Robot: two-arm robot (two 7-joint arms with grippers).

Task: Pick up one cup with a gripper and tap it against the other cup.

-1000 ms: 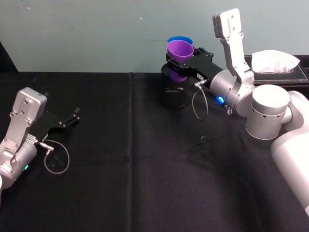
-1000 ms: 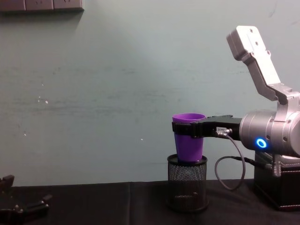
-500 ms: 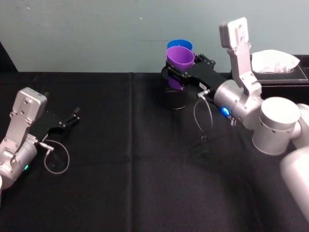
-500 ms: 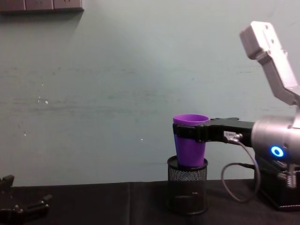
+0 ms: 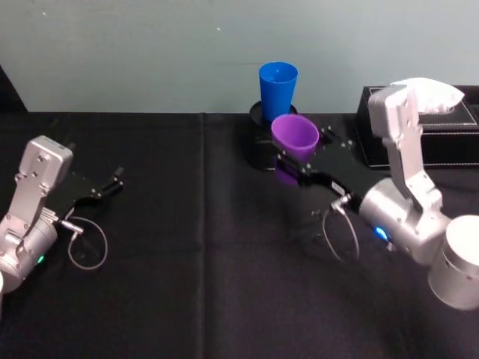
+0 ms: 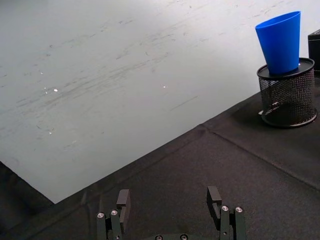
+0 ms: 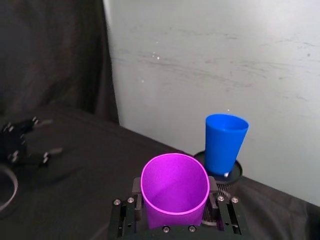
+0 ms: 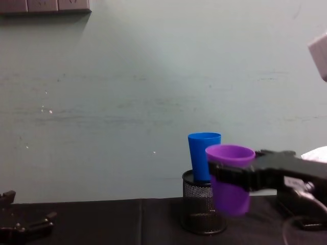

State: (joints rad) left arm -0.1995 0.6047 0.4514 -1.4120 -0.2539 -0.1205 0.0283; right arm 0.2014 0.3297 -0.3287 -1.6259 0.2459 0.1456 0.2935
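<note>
On the near left of the black surface [image 5: 187, 262], at about 9 o'clock in the head view, the left pincer [image 5: 105, 188] lies idle, its fingers spread wide with nothing between them. Farther in, toward 3 o'clock, the right pincer [image 5: 293, 163] is clamped on the purple cup [image 5: 293, 138], gripping it just under the rim; the cup is upright and lifted clear of the surface. Beyond it, at about 12 o'clock, the blue cup [image 5: 278, 84] stands upright on the closed top of an upturned black mesh pen pot [image 8: 203, 210]. The two cups are near each other but apart, with the purple one in front and lower. At the far right sits a dark tissue box [image 5: 441, 123].

The pickup looks done, and the step in hand is bringing the purple cup back to the table. The next move calls for carrying the purple cup farther from the blue cup and down onto the black surface, then opening the right pincer to let it go.
</note>
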